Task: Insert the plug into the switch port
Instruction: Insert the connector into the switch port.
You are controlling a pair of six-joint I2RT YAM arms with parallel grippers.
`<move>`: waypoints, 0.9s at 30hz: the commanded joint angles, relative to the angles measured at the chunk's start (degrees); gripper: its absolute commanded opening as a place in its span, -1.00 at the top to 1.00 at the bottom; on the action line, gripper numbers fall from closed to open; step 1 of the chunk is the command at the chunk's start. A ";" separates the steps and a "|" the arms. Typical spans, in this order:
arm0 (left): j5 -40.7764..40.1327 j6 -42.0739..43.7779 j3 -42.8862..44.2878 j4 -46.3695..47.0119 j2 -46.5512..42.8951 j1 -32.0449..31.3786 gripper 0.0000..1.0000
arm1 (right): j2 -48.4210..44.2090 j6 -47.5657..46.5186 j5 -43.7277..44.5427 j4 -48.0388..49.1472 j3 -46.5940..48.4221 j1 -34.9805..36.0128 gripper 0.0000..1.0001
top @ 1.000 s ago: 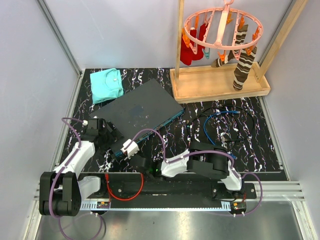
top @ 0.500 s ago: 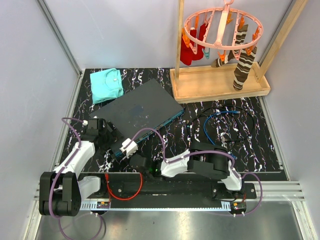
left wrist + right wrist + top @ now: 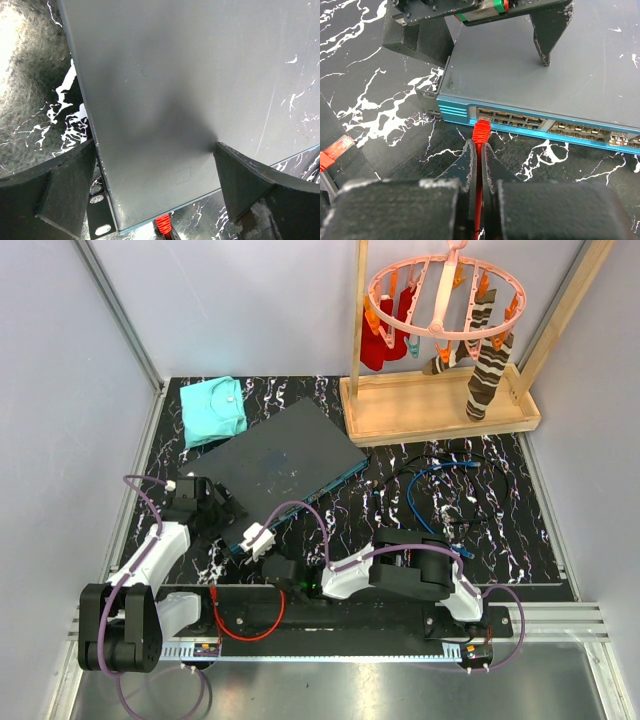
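1. Switch (image 3: 285, 455): flat on the worktop (image 3: 500, 490), left of centre.
2. Plug (image 3: 481, 131): red, tip at the teal edge's end socket.
3. My right gripper (image 3: 479, 150): pinching the plug from behind.
4. My left gripper (image 3: 157, 175): spread, straddling the switch's corner.

Bright, even light throughout; a soft shadow darkens the switch (image 3: 165, 115), and glare whitens the table (image 3: 15, 30) beside it.

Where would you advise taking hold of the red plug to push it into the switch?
Hold the red plug by the cable just behind its boot, from the near side, as the right gripper does: its tip faces the port row of the switch and must stay free.
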 commanded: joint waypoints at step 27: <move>20.37 -0.04 -4.26 -0.20 5.42 -7.32 -0.78 | 5.40 -1.94 -0.85 7.52 -0.29 -2.55 1.00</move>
